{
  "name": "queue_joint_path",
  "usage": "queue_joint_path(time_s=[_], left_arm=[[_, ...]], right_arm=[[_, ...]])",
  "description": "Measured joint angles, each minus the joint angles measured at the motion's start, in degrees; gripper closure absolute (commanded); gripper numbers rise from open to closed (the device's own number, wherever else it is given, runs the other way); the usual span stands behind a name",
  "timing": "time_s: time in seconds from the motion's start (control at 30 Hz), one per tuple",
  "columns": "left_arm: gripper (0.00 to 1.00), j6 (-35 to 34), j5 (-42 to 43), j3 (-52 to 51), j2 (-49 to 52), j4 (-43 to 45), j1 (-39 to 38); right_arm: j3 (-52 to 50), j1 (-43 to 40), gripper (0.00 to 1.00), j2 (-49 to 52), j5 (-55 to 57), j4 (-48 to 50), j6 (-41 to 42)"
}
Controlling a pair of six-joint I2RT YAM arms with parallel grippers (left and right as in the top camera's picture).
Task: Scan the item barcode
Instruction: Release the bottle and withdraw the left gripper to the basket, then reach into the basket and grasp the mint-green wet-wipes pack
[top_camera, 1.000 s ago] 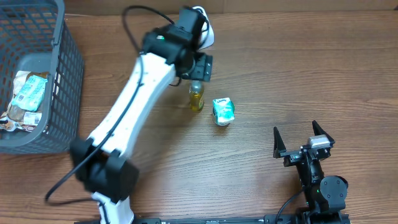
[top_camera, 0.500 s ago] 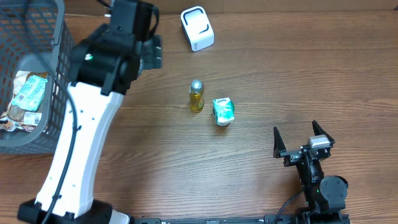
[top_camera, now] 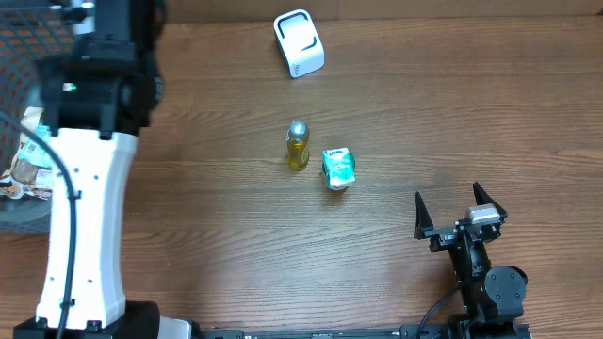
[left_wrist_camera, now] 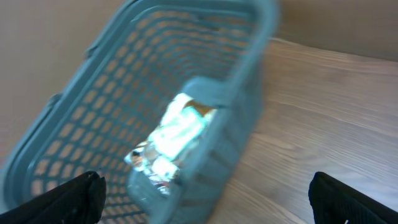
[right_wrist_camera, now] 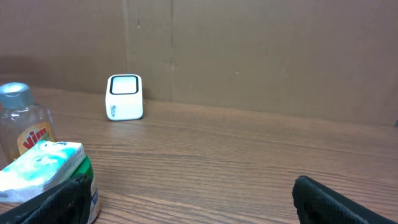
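The white barcode scanner stands at the table's far edge, also in the right wrist view. A yellow bottle with a silver cap and a green-and-white carton stand side by side mid-table, untouched. My left gripper is open and empty above the grey basket, over a shiny packet that lies inside. In the overhead view the left arm covers the basket's right side. My right gripper rests open at the front right, facing the far wall, with the carton and bottle off to its left.
The basket at the far left holds several wrapped packets. Bare wooden table lies between the carton and the right gripper, and a brown cardboard wall stands behind the scanner.
The left arm has swung left, from above the bottle to over the basket, with its jaws open. The bottle stays standing by the carton. The right arm has not moved.
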Motion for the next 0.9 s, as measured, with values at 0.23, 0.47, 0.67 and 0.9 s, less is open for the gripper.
queue_joint_path(time_s=[0.23,0.47,0.67,0.9], left_arm=[[0.0,0.04,4.37,0.0,0.0,0.31,9.68],[0.01,0.15,8.11,0.0,0.0,0.9,16.26],[0.0,0.15,9.4,0.0,0.0,1.07,20.09],[0.0,0.15,9.7,0.0,1.22,0.39,22.51]], right_arm=[[0.0,0.0,0.0,0.0,0.0,0.0,0.02],[0.0,0.0,0.0,0.0,0.0,-0.02,0.0],[0.0,0.0,0.0,0.0,0.0,-0.02,0.0],[0.0,0.0,0.0,0.0,0.0,0.0,0.02]])
